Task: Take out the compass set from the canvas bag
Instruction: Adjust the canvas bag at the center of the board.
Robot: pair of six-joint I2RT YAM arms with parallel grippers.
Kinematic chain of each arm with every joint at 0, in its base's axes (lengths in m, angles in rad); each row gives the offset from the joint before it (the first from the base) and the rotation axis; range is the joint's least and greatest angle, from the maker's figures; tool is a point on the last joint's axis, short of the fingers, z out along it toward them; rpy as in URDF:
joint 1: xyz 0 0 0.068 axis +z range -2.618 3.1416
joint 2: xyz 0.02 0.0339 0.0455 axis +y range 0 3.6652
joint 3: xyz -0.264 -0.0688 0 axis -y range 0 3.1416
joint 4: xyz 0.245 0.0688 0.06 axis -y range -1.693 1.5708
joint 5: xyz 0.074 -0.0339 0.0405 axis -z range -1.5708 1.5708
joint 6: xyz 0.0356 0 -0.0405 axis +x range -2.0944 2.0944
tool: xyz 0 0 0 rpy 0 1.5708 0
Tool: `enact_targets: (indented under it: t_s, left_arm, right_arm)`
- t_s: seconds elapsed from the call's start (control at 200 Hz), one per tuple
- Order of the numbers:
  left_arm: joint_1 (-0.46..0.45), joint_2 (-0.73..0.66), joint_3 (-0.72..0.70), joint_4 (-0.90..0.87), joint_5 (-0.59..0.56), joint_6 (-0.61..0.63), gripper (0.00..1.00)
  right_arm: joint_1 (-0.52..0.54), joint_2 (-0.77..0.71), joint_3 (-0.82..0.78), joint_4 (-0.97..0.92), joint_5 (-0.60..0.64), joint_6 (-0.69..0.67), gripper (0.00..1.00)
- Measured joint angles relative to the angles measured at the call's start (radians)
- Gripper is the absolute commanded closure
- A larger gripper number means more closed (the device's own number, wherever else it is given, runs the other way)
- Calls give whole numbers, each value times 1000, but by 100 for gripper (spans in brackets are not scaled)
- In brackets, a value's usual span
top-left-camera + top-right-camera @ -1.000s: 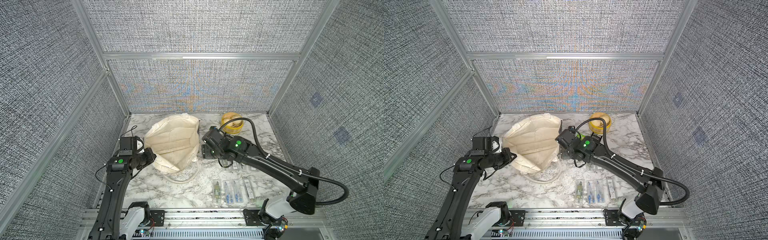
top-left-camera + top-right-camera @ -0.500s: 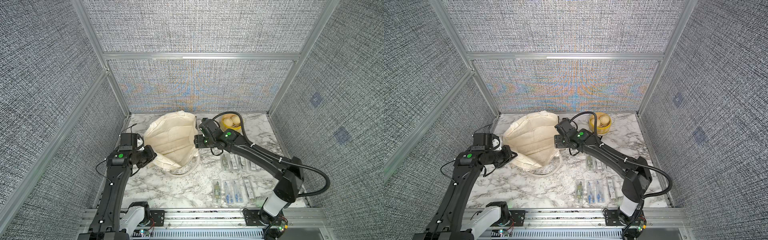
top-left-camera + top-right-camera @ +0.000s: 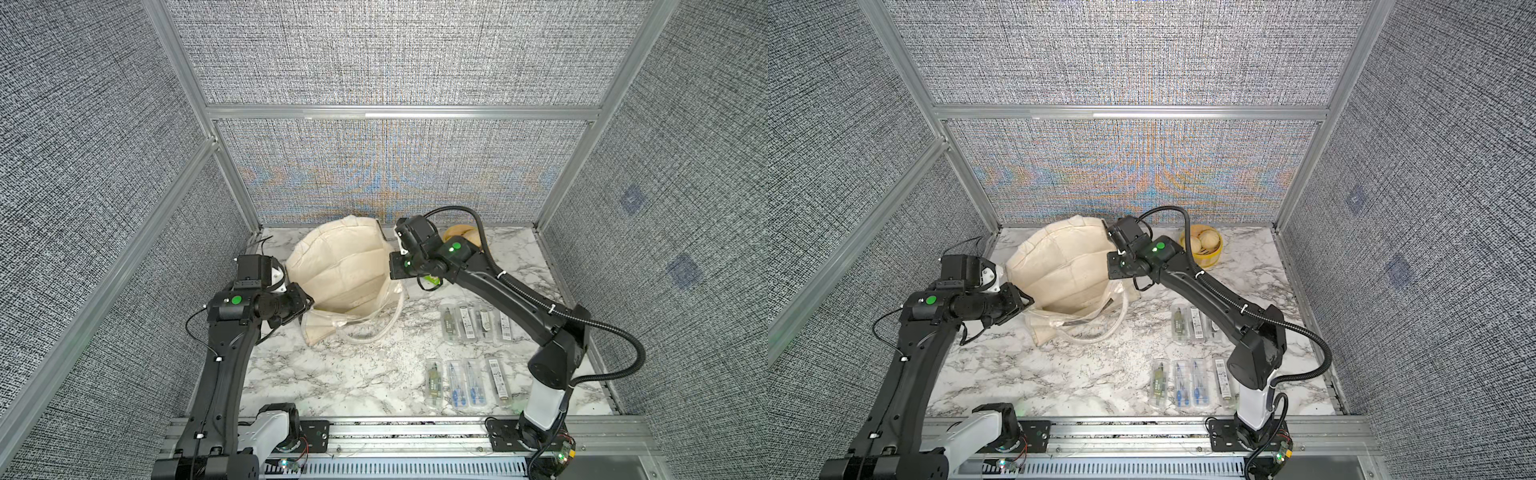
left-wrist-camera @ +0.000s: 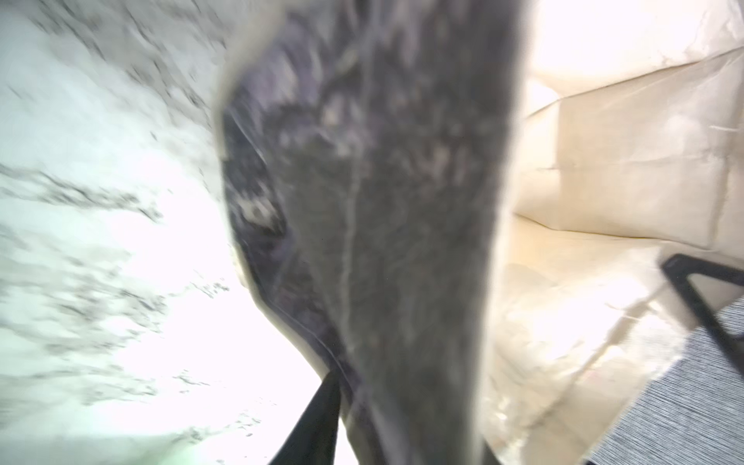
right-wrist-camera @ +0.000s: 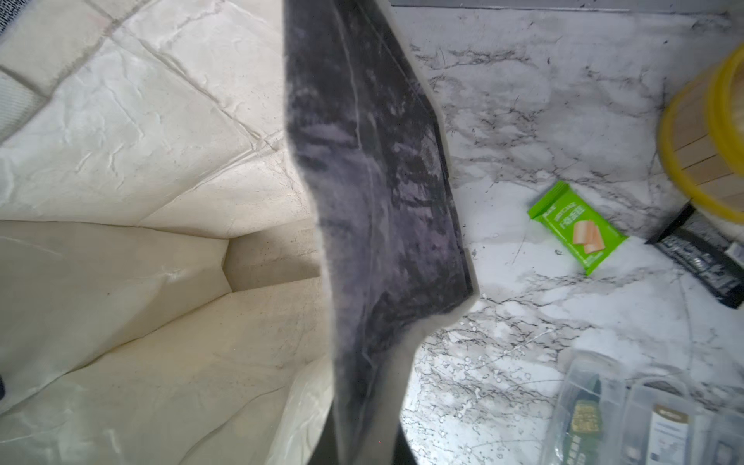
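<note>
My right gripper [image 5: 362, 439] clamps right rim of canvas bag [image 3: 345, 270], far-left on table; left gripper [image 3: 305, 301] at left rim, jaw state unclear. Keep mouth spread, no tugging.

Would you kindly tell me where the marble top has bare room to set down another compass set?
Bare marble lies between the cream canvas bag and the near rail, left of the clear-cased compass sets. The right side is crowded: two rows of cases, the yellow steamer basket and a green snack packet.

Bright, even top views; left wrist view blurred, with blown-out glare.
</note>
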Motion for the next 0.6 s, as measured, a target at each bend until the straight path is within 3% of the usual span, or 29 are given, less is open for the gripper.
enact_targets:
  t_s: [0.075, 0.195, 0.425, 0.6]
  left_arm:
    - [0, 13, 69, -19, -49, 48, 46]
    - [0, 9, 131, -27, -97, 106, 46]
    - [0, 14, 93, 11, -101, 132, 45]
    - [0, 20, 105, 33, -89, 142, 45]
  right_arm:
    - [-24, 40, 81, -61, -27, -31, 98]
    - [-68, 117, 180, -118, -93, -71, 98]
    - [-132, 284, 386, -144, -180, -134, 96]
    - [-180, 347, 466, -150, -222, -171, 84]
